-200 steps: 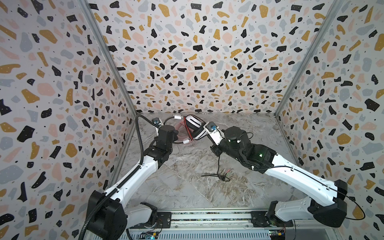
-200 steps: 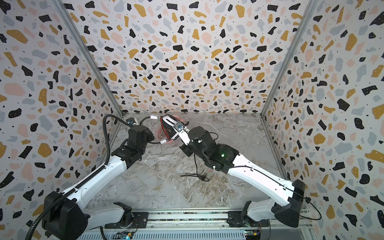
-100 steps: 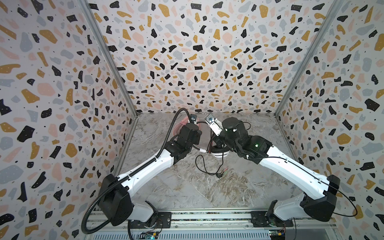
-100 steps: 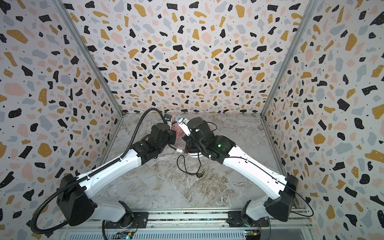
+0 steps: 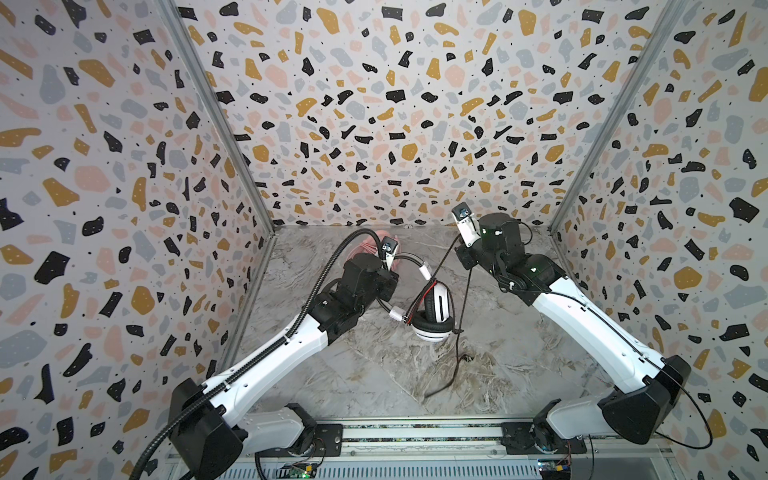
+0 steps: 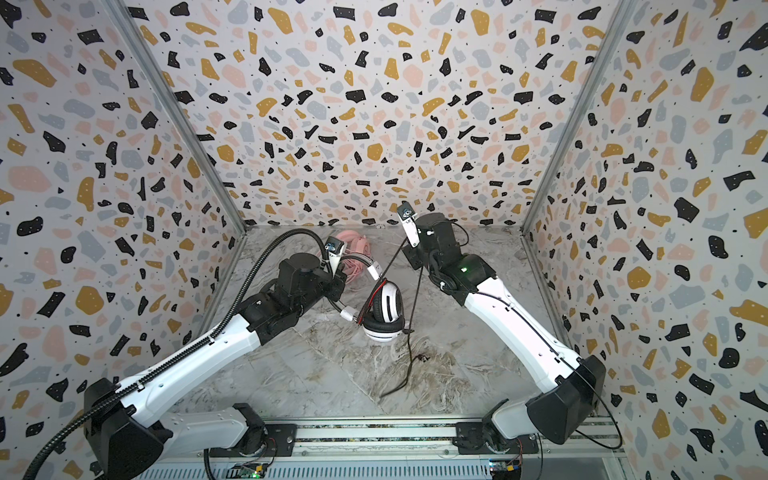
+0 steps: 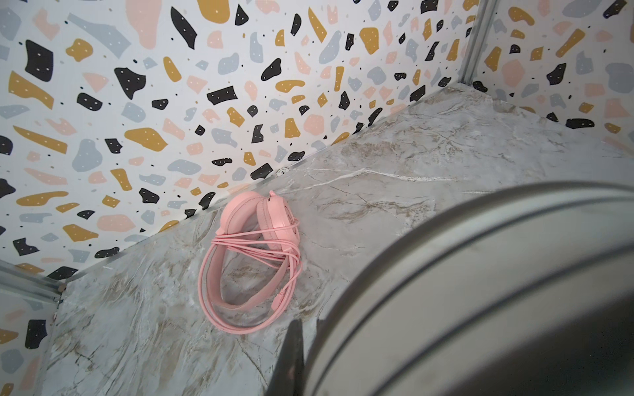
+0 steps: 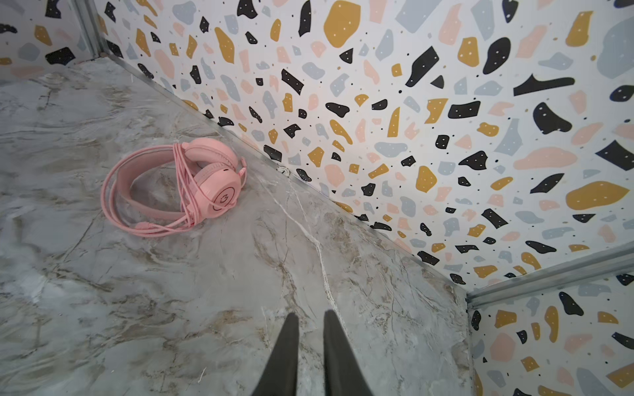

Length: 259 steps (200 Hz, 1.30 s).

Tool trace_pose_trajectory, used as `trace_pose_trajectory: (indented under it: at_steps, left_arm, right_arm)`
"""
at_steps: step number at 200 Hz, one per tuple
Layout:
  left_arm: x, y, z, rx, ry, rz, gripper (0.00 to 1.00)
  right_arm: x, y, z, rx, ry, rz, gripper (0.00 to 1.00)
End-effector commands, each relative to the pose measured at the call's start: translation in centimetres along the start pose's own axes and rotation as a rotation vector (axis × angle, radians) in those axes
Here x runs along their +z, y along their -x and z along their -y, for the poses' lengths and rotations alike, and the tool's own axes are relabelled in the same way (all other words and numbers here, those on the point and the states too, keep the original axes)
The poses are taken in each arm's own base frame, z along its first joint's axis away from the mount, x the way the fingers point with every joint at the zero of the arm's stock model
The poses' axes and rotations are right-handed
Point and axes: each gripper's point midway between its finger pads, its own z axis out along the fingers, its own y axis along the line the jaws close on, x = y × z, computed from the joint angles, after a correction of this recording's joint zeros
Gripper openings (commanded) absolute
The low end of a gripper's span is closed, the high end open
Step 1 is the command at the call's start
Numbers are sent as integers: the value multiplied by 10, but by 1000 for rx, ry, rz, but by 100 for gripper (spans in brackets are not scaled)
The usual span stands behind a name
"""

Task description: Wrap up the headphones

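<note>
Jaws of the left gripper (image 7: 310, 356) are clamped on the band of the white-and-black headphones (image 5: 438, 307), near the middle of the tabletop (image 5: 519, 374), between the two arms. Their black cable (image 5: 447, 255) runs up toward the right gripper (image 8: 310, 343), whose jaws are a little apart. Pink headphones (image 8: 219, 192) lie by the back wall (image 5: 415, 124), with the pink cable (image 8: 178, 178) wound around them.

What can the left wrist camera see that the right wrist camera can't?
Only the left wrist view: a huge blurry grey-and-white curved band, close up. Only the right wrist view: two dark fingers slightly apart, nothing between. Both: the pink wired headset, cable wound round it, on the marble table by the speckled wall.
</note>
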Motion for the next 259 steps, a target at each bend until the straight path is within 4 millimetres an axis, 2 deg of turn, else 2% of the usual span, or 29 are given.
trace_pose_trajectory:
  at_steps: [1,32,55,129,159,175,187,222,237,249,259]
  left_arm:
    - [-12,25,8,0,-59,108,0]
    - [-21,31,9,3,-79,145,0]
    - [-31,38,17,-4,-139,203,0]
    - [-50,61,16,-112,-306,339,0]
    - [-53,65,8,-145,-316,359,0]
    - [-53,66,3,-155,-310,360,0]
    - [-52,68,0,-169,-319,358,0]
    - [-51,70,-5,-191,-326,361,0]
    - [-50,73,-7,-208,-343,361,0]
    - [-47,75,-8,-223,-340,350,0]
    - [-45,78,-5,-225,-366,338,0]
  right_arm:
    - [-12,8,31,102,-56,21,21]
    - [-3,-2,39,150,-35,-36,23]
    - [14,-13,33,169,7,-64,24]
    - [71,-61,-35,295,273,4,22]
    - [82,-81,-58,327,364,-2,24]
    - [81,-98,-63,345,380,-10,29]
    - [80,-118,-65,357,379,-31,34]
    - [69,-168,-48,452,348,-49,53]
    - [62,-184,-58,484,409,-33,59]
    - [61,-188,-68,489,460,-13,62]
    - [63,-191,-74,503,488,-11,68]
